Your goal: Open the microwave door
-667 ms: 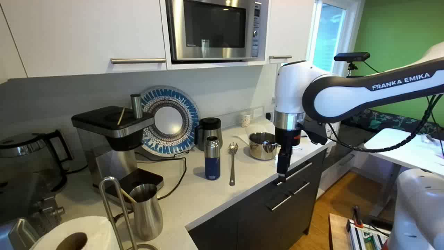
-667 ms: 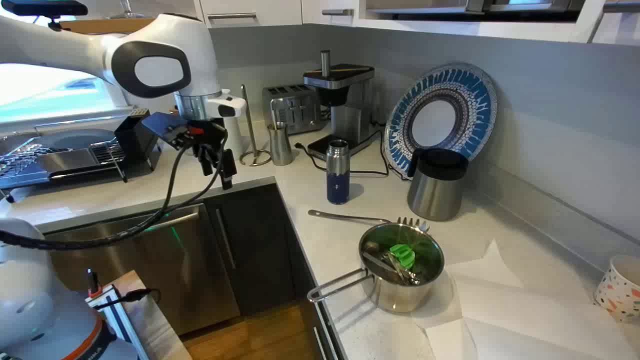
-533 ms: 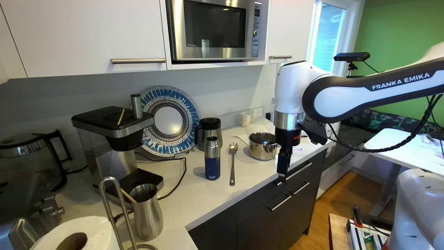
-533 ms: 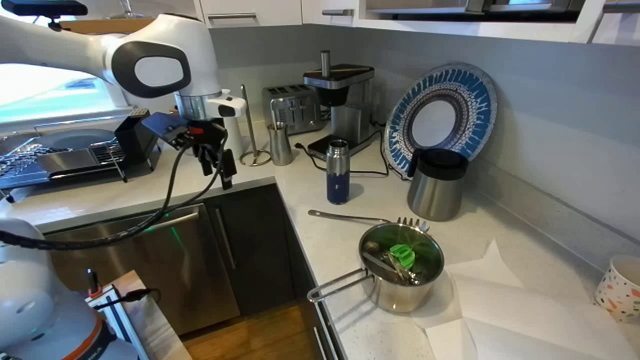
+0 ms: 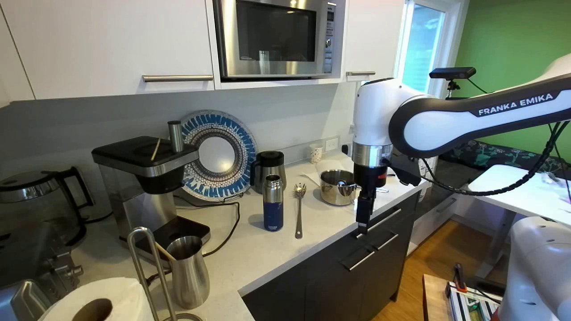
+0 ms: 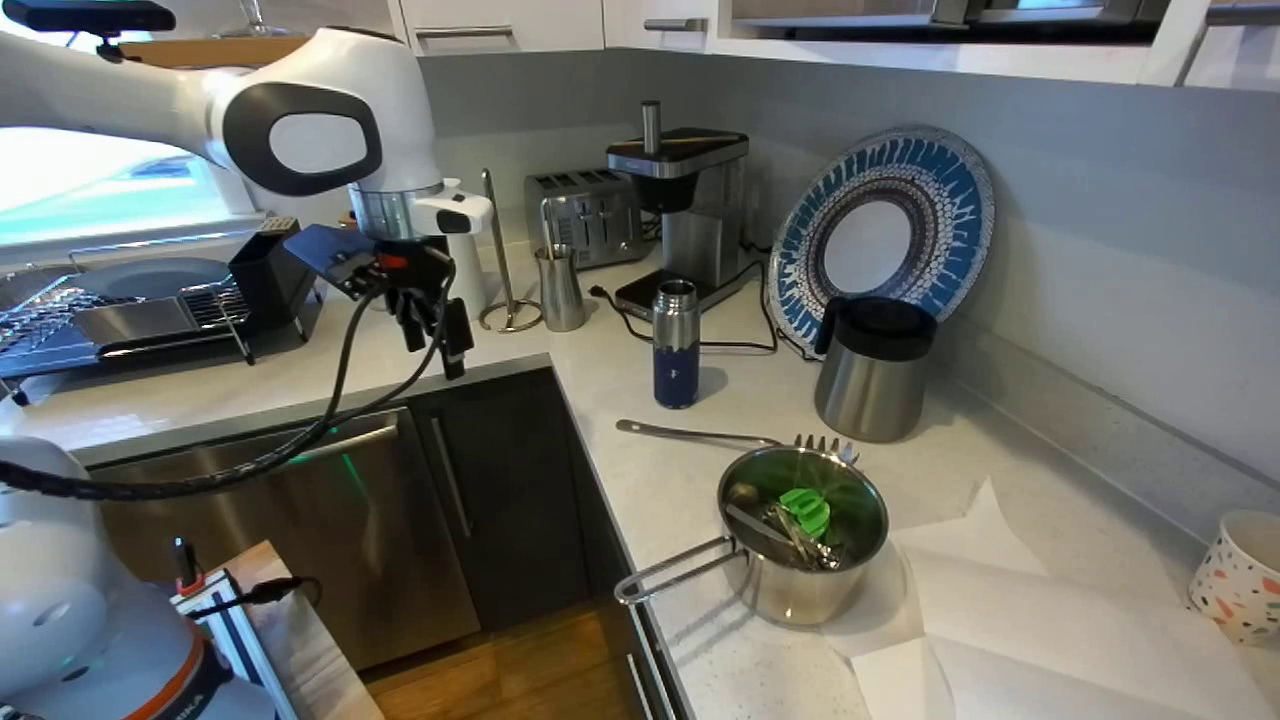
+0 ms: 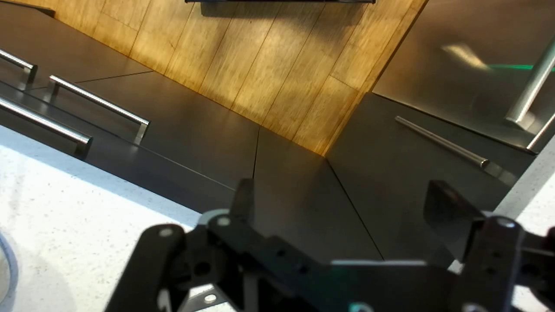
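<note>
The microwave (image 5: pixel 329 44) sits in an opening between the white upper cabinets. Its door (image 5: pixel 276 31), a dark window in a silver frame, faces out and appears shut. In an exterior view only the microwave's lower edge (image 6: pixel 1060 12) shows at the top. My gripper (image 5: pixel 362 227) points down beside the counter's front edge, well below and out in front of the microwave. It also shows in an exterior view (image 6: pixel 434 355). In the wrist view the gripper (image 7: pixel 340 190) has its fingers wide apart with nothing between them. The microwave is out of the wrist view.
A blue and steel bottle (image 5: pixel 273 214), a slotted spoon (image 5: pixel 299 218), a pot of utensils (image 6: pixel 800 590) and a steel jug (image 6: pixel 870 390) stand or lie on the counter. A coffee machine (image 5: pixel 147 196) stands at the back. Cabinet handles (image 7: pixel 99 102) stick out below the counter.
</note>
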Available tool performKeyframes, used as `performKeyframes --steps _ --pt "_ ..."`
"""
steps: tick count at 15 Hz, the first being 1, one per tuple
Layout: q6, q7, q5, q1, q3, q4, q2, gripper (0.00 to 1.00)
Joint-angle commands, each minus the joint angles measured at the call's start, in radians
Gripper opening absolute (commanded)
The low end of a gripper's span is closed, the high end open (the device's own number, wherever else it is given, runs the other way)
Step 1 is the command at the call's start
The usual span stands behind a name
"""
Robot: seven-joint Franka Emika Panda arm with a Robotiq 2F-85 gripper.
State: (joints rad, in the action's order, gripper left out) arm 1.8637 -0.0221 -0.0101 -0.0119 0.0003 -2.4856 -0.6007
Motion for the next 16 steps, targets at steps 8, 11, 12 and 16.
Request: performKeyframes --steps 8,11,12,16 --pt "-0.002 0.002 0.002 0.004 -0.004 0.002 0.000 1.00" --pt "-0.002 0.002 0.002 0.004 -0.004 0.002 0.000 1.00" --pt "-0.002 0.002 0.002 0.004 -0.004 0.002 0.000 1.00" --pt "0.006 0.031 -0.035 -0.023 -0.044 0.137 0.013 1.00"
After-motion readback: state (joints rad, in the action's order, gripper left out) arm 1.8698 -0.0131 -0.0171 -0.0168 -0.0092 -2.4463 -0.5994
